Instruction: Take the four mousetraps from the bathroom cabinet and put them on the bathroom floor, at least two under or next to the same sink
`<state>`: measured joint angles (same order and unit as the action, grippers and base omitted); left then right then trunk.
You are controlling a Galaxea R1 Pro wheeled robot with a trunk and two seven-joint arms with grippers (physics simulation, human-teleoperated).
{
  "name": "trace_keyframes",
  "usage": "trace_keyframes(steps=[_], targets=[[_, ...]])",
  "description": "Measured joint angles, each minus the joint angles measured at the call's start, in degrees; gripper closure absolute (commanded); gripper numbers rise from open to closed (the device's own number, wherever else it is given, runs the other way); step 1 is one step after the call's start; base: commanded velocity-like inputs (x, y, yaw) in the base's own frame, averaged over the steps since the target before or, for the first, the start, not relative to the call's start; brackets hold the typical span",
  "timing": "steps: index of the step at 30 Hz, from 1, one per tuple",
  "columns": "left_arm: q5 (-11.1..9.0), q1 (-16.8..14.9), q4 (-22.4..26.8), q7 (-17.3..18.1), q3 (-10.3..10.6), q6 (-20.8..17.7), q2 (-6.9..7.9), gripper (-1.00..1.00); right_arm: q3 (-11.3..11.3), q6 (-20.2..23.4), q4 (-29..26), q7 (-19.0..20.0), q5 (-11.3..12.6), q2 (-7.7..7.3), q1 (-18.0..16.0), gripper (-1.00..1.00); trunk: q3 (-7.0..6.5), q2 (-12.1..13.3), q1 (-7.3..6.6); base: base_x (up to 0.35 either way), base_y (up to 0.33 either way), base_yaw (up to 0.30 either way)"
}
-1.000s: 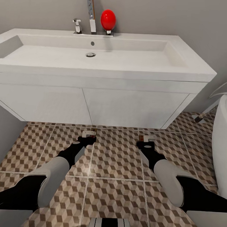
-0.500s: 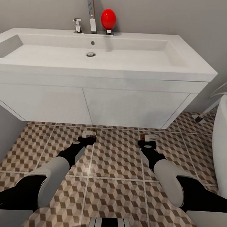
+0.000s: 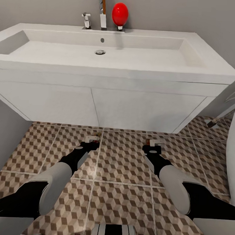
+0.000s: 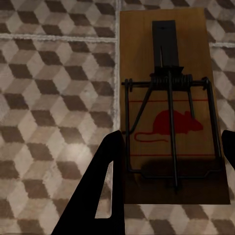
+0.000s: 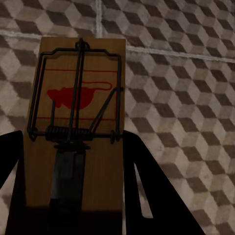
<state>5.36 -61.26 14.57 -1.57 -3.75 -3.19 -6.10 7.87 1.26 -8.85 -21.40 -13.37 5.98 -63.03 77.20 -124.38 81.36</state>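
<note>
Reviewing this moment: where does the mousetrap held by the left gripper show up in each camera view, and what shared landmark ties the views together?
Head view: the left mousetrap sits at the tip of the left gripper, low over the bathroom floor just in front of the sink.
Left wrist view: it lies between the dark fingers.
Right wrist view: a different trap.
Shared landmark: the cube-patterned tiles with pale grout lines.

- No words, brands or numbers can be read.
- Small flat brown wooden mousetrap [image 4: 174, 105]: red mouse silhouette between red lines.
- Second brown wooden mousetrap [image 5: 78, 122]: the same red mouse sign.
</note>
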Motion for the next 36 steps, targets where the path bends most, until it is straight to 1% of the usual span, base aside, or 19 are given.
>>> trace_keyframes(steps=[6,13,18,20,24,28,36], targets=[[0.0,0.0,0.0,0.0,0.0,0.0,0.00,1.00,0.0,-1.6,0.4,0.1,0.0,-0.03,0.0,1.00,0.09,0.0,0.00,0.000,0.000,-0.003],[-0.1,0.0,0.0,0.0,-0.1,0.1,0.05,1.00,0.1,-1.9,0.6,0.1,0.3,-0.04,0.0,1.00,0.10,0.0,0.00,0.000,0.000,-0.210],[0.1,0.0,0.2,-0.3,-0.1,0.5,-0.04,1.00,0.1,-2.0,0.6,0.1,0.3,-0.01,0.0,1.00,0.10,0.0,0.00,0.000,0.000,-0.072],[0.2,0.0,0.3,-1.6,-0.1,0.6,-0.10,1.00,0.1,-2.0,0.7,0.1,0.3,-0.02,0.0,1.00,0.10,0.0,0.00,0.000,0.000,-0.011],[0.4,0.0,0.2,-5.3,0.0,0.4,-0.58,1.00,0.1,-2.0,0.7,0.1,0.2,-0.03,0.0,1.00,0.10,0.0,0.00,0.020,0.000,-0.003],[0.3,0.0,0.1,-6.3,0.0,0.4,-0.61,1.00,0.1,-2.0,0.7,0.1,0.1,-0.03,0.0,1.00,0.10,0.0,-0.03,0.235,0.000,0.000],[0.3,0.0,0.1,-6.3,0.0,0.8,-0.55,1.00,0.1,-2.0,0.8,0.1,0.1,-0.10,0.0,1.00,0.10,0.0,-0.03,0.294,0.000,0.000]])
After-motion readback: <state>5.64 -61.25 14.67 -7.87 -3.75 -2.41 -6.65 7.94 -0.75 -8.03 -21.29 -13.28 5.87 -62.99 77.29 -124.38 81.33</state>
